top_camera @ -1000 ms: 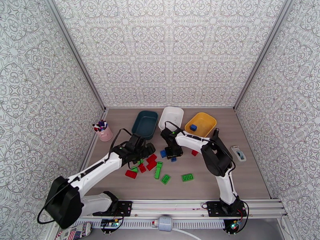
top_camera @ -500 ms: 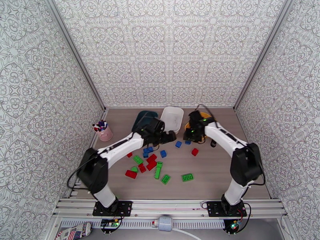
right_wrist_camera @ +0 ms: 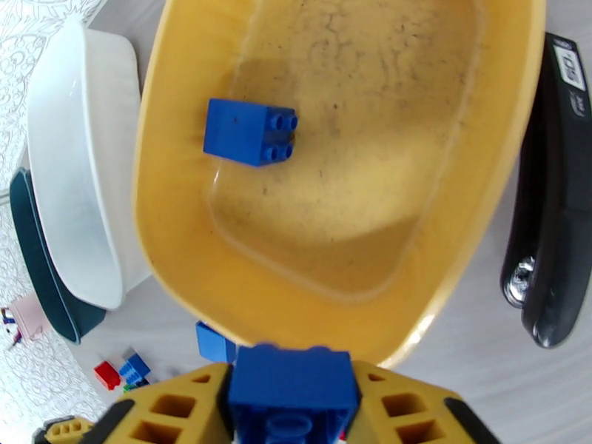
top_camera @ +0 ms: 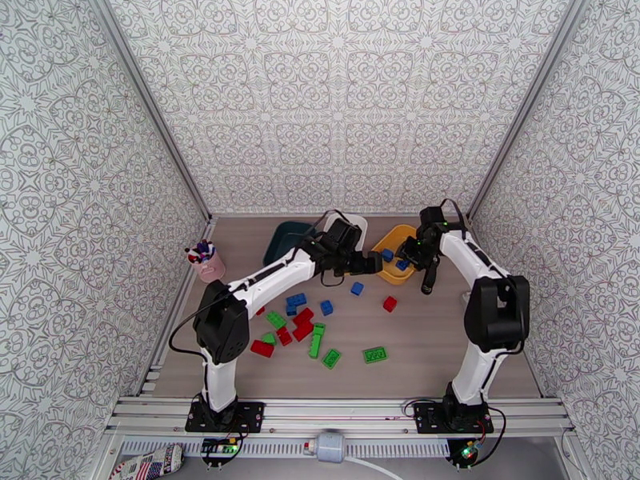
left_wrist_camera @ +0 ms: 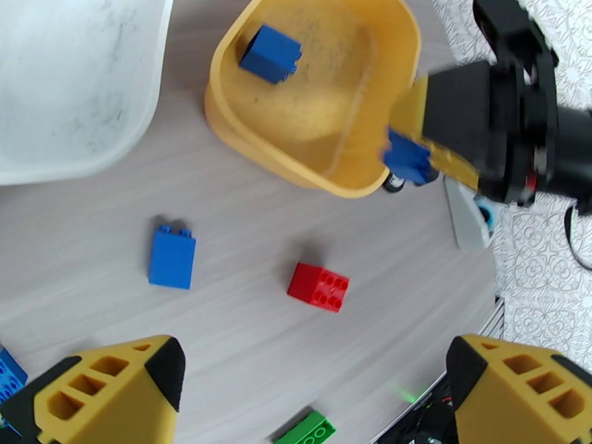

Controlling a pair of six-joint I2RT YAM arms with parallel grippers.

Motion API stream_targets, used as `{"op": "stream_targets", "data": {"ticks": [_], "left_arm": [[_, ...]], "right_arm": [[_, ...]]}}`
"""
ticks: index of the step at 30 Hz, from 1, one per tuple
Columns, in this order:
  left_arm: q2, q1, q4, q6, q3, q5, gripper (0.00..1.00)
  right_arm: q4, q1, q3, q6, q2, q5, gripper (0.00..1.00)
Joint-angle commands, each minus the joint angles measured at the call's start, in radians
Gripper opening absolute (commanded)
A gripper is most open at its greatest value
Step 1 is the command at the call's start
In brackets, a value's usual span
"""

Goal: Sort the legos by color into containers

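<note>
One small blue plastic brick (right_wrist_camera: 291,397) is held in right gripper (right_wrist_camera: 292,379) over near rim of shallow yellow plastic tray (right_wrist_camera: 172,238) | release is best made farther in | left gripper (left_wrist_camera: 314,382) spread wide

One blue brick (right_wrist_camera: 250,132) lies in the yellow tray (right_wrist_camera: 170,216), a second blue brick (right_wrist_camera: 292,390) sits between yellow fingers (right_wrist_camera: 177,408), a white tray (right_wrist_camera: 74,179) and a dark teal tray (right_wrist_camera: 35,275) adjoin, and the walls (top_camera: 336,98) carry grey floral patterning.
</note>
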Motion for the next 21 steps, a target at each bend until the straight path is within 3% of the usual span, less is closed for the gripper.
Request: {"op": "stream_targets", "data": {"ticks": [1,4,11,21], "left_arm": [[-0.068,0.010,-0.007,-0.008,-0.078,-0.041,0.99],[-0.119,0.025,0.028,-0.039,-0.157,-0.053,0.99],[-0.212,0.062,0.040,-0.089,-0.271,-0.137,0.99],[-0.328,0.134,0.035,-0.160,-0.408,-0.223,0.99]], "right_arm": [[-0.020,-0.005,0.056,0.001,0.021,-0.027,0.55],[-0.023,-0.005,0.069,-0.004,0.017,-0.027,0.60],[-0.054,0.018,0.053,-0.049,-0.033,-0.002,0.62],[-0.083,0.152,-0.003,-0.095,-0.085,0.063,0.64]]}}
